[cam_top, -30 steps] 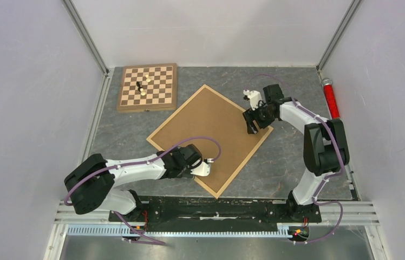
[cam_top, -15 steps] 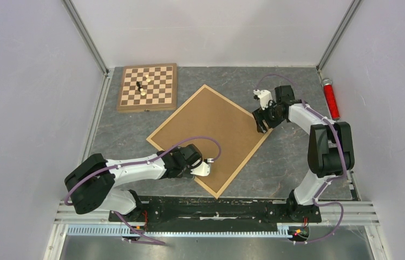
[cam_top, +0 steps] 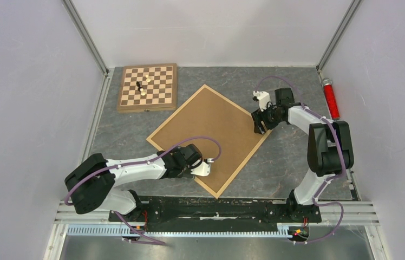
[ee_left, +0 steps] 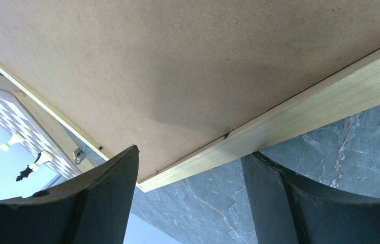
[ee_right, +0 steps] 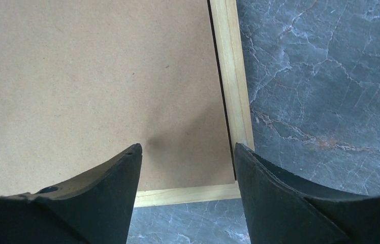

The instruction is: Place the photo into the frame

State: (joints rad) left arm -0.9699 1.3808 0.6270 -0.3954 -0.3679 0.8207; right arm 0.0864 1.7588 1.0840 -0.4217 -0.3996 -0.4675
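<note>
The large thin picture frame of light natural wood [ee_right: 231, 76], filled by a plain brown backing board [cam_top: 211, 130], lies flat and diagonal across the middle of the grey stone-patterned table [cam_top: 292, 162]; it is low enough to pass over. Bare table is open to its right, up to the red cylinder [cam_top: 330, 98] at the right edge, and along the far edge. The checkered wooden chessboard [cam_top: 148, 86] with upright chess pieces [cam_top: 142, 88] blocks the far left corner; a narrow strip of table separates it from the frame. The white left arm [cam_top: 135, 169] lies low across the near left area. Pale walls [cam_top: 27, 108] enclose three sides.
</note>
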